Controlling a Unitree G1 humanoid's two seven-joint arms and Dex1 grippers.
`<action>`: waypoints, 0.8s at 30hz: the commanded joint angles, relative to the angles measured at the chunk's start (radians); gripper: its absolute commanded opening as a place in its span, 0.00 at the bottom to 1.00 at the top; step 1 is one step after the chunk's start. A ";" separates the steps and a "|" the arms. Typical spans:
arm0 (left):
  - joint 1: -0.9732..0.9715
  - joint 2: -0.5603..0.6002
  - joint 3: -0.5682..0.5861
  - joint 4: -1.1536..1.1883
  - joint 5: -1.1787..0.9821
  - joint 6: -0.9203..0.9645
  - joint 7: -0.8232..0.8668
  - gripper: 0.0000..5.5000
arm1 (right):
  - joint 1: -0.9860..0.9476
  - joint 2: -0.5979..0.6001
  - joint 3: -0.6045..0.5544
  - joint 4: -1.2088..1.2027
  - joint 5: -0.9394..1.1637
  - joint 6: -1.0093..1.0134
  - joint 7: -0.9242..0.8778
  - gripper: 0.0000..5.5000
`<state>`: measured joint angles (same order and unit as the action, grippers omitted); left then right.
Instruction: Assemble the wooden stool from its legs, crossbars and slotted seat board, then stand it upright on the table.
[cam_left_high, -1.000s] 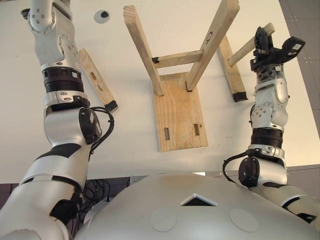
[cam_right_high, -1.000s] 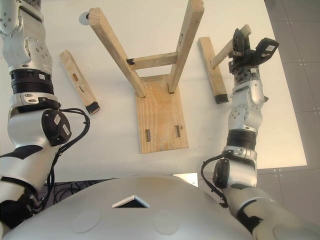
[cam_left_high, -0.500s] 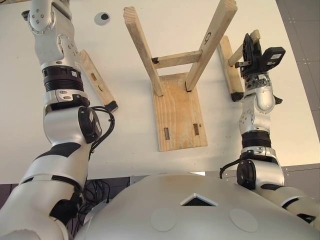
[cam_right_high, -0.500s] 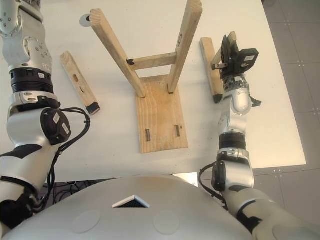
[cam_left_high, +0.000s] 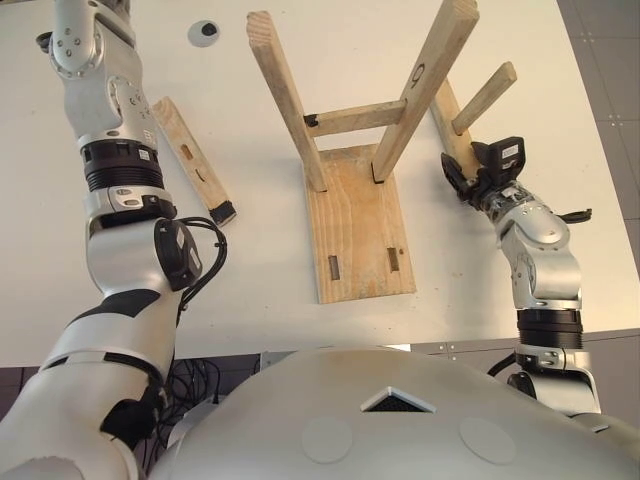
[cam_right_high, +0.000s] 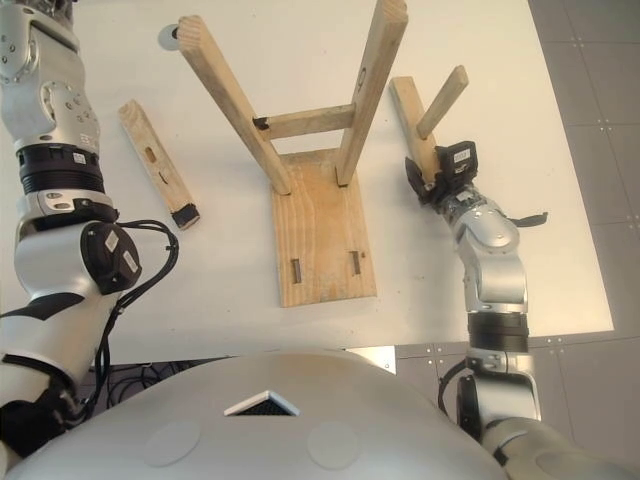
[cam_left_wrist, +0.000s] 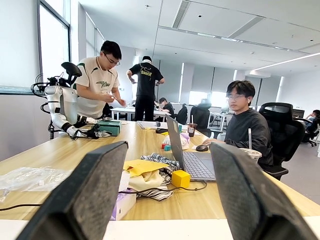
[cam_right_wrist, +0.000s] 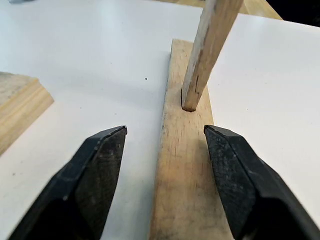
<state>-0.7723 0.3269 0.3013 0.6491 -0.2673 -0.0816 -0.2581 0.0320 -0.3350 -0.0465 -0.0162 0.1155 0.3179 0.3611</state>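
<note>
One loose leg (cam_right_wrist: 187, 155), crossbar (cam_right_wrist: 210, 45) socketed, lies between the right claw's (cam_right_wrist: 165, 131) fingers; claw spread.

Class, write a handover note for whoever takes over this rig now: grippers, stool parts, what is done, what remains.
Left gripper: open, empty, facing the room.
Right gripper: open, straddling the pale wooden leg lying right of the slotted seat board; a thin crossbar is plugged into it.
Done: two upright legs, joined by a crossbar, stand in the board.
Left: fit this leg and the black-capped leg lying left into the two empty slots, then turn the stool upright.
</note>
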 joint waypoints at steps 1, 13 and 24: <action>0.014 0.007 0.005 -0.015 -0.001 0.018 0.010 0.54 | -0.008 -0.033 -0.018 -0.007 -0.018 0.062 -0.016 0.51; -0.027 -0.001 -0.010 -0.177 -0.027 0.090 0.020 0.54 | -0.069 0.007 -0.141 -0.073 0.152 0.256 -0.002 0.37; -0.116 -0.001 -0.060 -0.508 -0.634 0.890 -0.370 0.54 | -0.600 -0.073 -0.421 -0.143 0.811 0.541 0.085 0.37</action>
<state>-0.8566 0.3161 0.2676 0.1650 -0.8560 0.7399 -0.5746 -0.4789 -0.3683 -0.4615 -0.1604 0.8487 0.8092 0.4078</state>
